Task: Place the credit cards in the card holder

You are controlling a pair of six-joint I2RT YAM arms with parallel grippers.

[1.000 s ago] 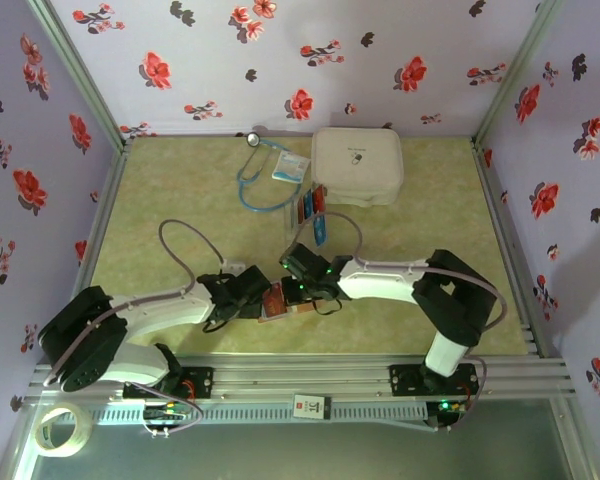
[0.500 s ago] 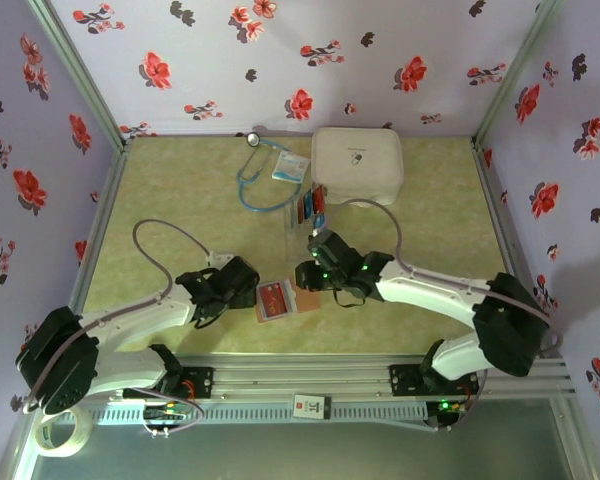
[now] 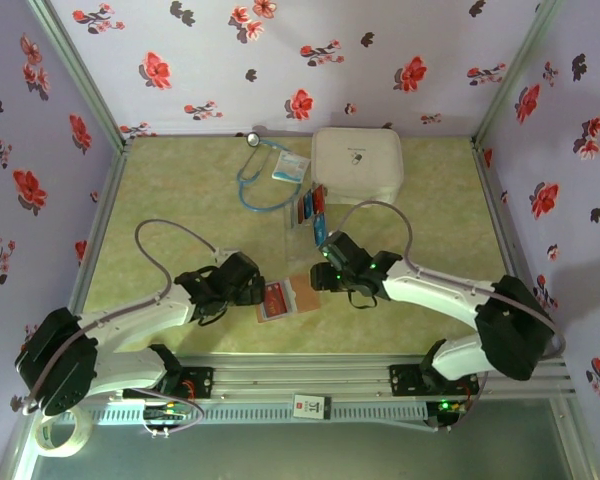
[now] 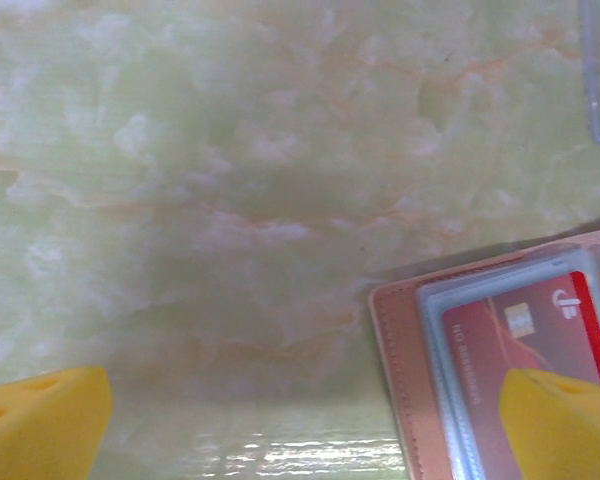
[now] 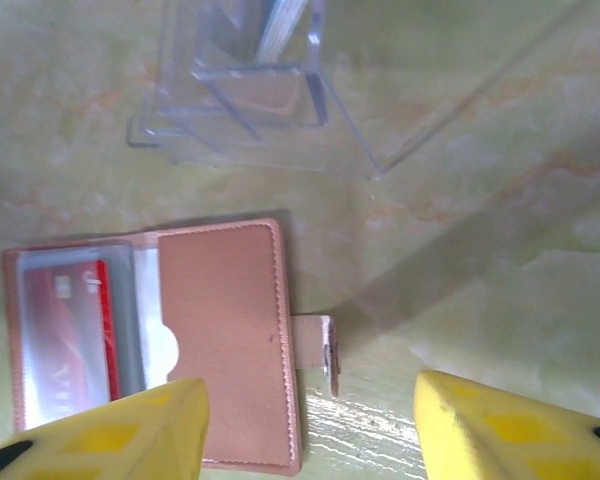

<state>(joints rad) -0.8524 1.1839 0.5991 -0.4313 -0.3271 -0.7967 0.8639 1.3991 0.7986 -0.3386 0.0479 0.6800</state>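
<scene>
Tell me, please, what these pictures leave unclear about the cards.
- Red plastic card in the tan leather card holder: left wrist view, print blurred, partly behind a yellow finger.
- Blue and red plastic cards in the clear plastic tray: top view, too small to count; right wrist view, cut off at the top edge.

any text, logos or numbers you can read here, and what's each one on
No text reads clearly.
Red card in the card holder: white logo and a line of print, too blurred to read.
White case: small dark mark on the lid, too small.
White-and-blue packet: print too small.
Label on the front rail: red mark, too small.
</scene>
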